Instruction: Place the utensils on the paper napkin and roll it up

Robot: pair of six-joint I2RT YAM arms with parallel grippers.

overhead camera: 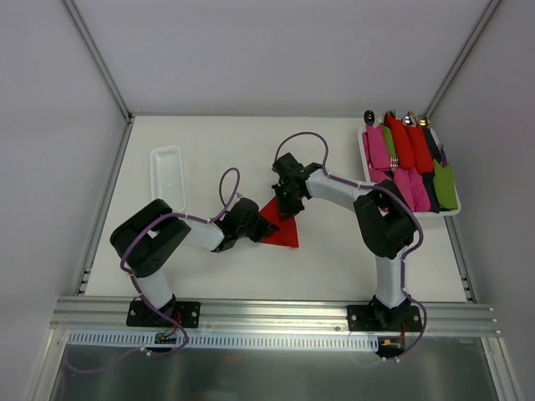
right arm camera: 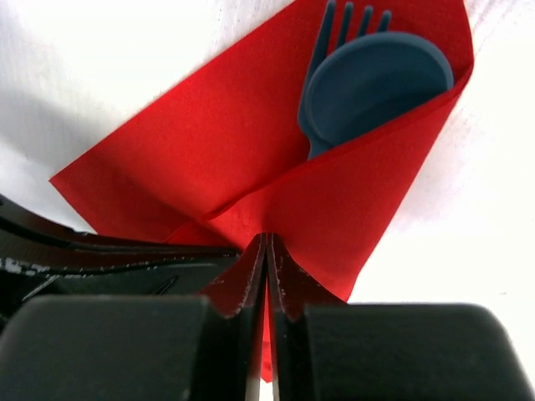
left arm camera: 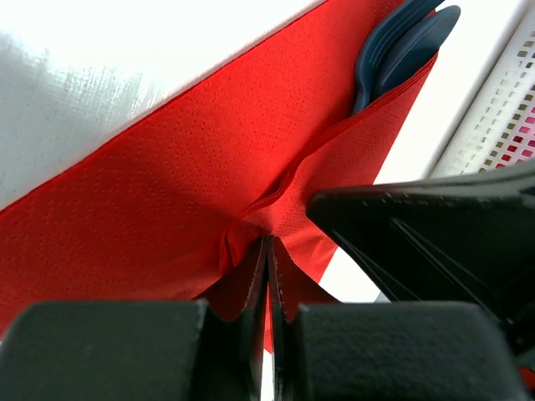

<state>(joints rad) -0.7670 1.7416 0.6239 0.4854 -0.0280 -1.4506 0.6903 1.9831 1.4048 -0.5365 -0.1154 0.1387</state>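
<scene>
The red paper napkin [overhead camera: 281, 225] lies mid-table, one flap folded over dark blue plastic utensils. A blue spoon [right arm camera: 376, 88] and fork tines [right arm camera: 355, 17] stick out of the fold; the spoon also shows in the left wrist view [left arm camera: 401, 46]. My left gripper [overhead camera: 255, 219] is shut on the napkin's edge [left arm camera: 269, 242], the paper puckered at its tips. My right gripper [overhead camera: 288, 199] is shut on the folded flap [right arm camera: 267, 238] from the far side. The two grippers almost touch.
A white tray [overhead camera: 451, 213] at the back right holds several rolled pink, red and green napkin bundles with utensils. An empty clear plastic tray [overhead camera: 168, 174] lies at the back left. Aluminium frame rails border the table.
</scene>
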